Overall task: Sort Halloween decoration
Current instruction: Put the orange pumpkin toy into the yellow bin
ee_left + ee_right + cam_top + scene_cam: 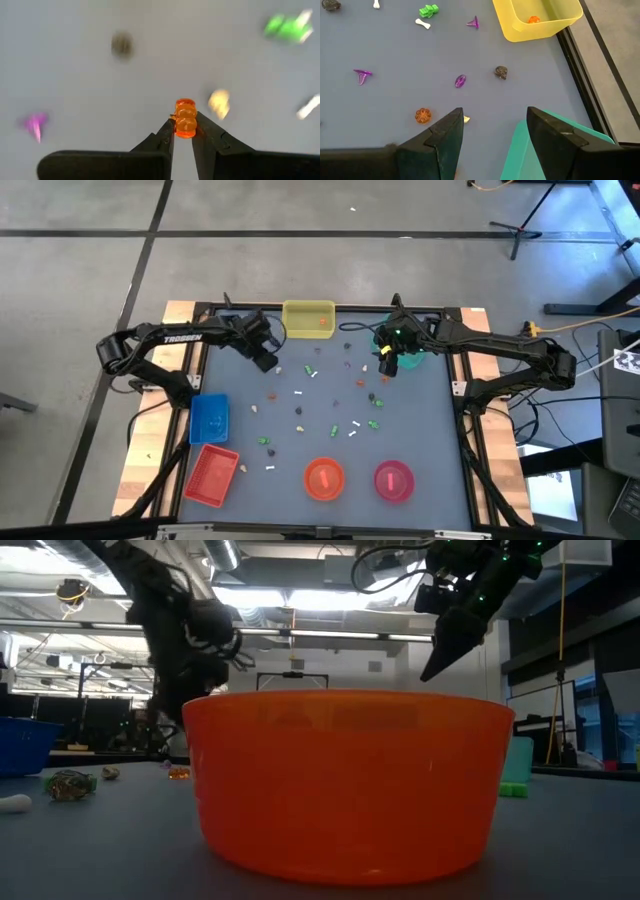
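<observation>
Trinkets (300,412) are being shown scattered over the counter (430,450) from above, the left hand (268,360) hanging beside the yellow tray (308,320), the right hand (388,366) beside the teal tray (412,362). At wrist level, an orange trinket (185,118) is being pinched by the left hand (184,134). The right hand (495,131) is being held spread wide, holding nothing.

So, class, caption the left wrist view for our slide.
Left tool pinching an orange trinket above the grey table.
</observation>
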You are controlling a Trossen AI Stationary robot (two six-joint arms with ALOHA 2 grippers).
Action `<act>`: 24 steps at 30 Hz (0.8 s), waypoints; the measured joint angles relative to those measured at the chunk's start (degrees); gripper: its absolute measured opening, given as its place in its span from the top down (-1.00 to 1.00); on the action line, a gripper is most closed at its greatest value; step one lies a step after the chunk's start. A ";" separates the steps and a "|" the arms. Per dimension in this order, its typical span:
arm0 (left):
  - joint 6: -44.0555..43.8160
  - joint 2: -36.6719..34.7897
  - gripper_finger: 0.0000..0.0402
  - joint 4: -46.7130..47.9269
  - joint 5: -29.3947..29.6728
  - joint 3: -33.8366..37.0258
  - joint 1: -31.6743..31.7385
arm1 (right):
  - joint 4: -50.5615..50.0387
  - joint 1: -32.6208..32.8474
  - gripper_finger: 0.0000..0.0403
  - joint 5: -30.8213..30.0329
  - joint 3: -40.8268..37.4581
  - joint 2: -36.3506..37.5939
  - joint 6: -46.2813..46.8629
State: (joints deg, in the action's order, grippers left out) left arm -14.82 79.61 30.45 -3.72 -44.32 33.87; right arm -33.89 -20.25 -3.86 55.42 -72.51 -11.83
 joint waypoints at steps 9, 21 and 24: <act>0.58 -0.04 0.85 -20.23 -0.11 -1.92 0.00 | 0.00 0.00 -0.08 0.01 0.00 0.00 0.02; 5.50 -0.04 0.85 -40.27 12.06 -1.92 -0.02 | 0.02 0.00 -0.08 0.02 0.00 0.00 0.01; 6.36 -0.07 0.85 -42.23 13.58 -1.92 -0.02 | 0.04 0.00 -0.08 0.02 0.00 0.00 0.02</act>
State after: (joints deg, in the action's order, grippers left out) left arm -8.45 79.55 -11.78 9.86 -46.24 33.85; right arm -33.85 -20.25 -3.84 55.42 -72.51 -11.81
